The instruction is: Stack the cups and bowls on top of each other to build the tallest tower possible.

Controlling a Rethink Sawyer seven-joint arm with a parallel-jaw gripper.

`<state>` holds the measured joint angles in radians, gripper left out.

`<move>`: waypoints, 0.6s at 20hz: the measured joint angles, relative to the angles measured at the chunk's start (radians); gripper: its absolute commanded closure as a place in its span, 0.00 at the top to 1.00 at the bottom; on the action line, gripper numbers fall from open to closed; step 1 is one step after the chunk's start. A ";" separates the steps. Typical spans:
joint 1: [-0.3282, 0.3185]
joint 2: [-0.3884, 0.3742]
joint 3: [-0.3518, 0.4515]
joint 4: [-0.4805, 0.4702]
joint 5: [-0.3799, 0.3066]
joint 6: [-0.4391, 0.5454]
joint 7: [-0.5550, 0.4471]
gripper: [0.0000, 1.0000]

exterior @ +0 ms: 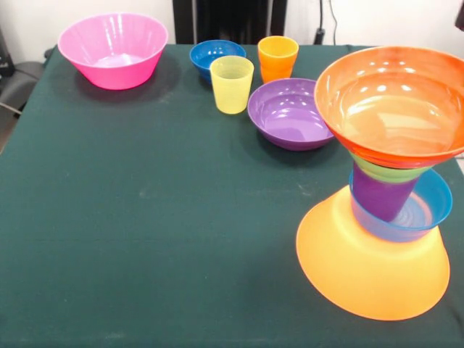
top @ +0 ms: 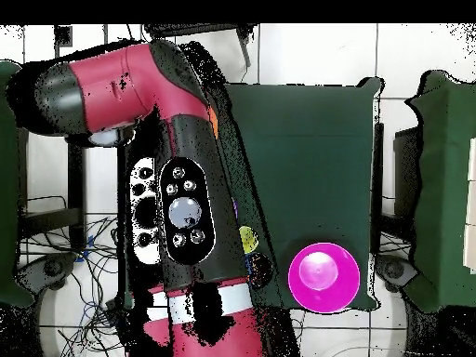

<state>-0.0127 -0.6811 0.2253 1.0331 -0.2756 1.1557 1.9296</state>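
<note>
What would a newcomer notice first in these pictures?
First comes the tower at the right of the front view: an upside-down yellow-orange bowl carries a light blue bowl, a purple cup, a green bowl and a wide orange-red bowl. Next is the pink bowl, alone at the far left corner. In the overhead view the red arm hides much of the table.

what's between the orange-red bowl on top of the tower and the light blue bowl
In the front view, a green bowl sits right under the orange-red bowl, then the purple cup, which stands in the light blue bowl.
</note>
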 measured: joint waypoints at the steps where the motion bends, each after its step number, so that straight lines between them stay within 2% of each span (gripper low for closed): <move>1: -0.005 -0.002 0.004 0.001 0.000 0.006 -0.010 1.00; 8: -0.055 -0.019 0.035 -0.004 -0.011 0.072 -0.140 1.00; 12: -0.082 -0.018 0.046 -0.042 -0.044 0.128 -0.227 1.00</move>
<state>-0.0945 -0.6994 0.2712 0.9912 -0.3197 1.2840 1.7021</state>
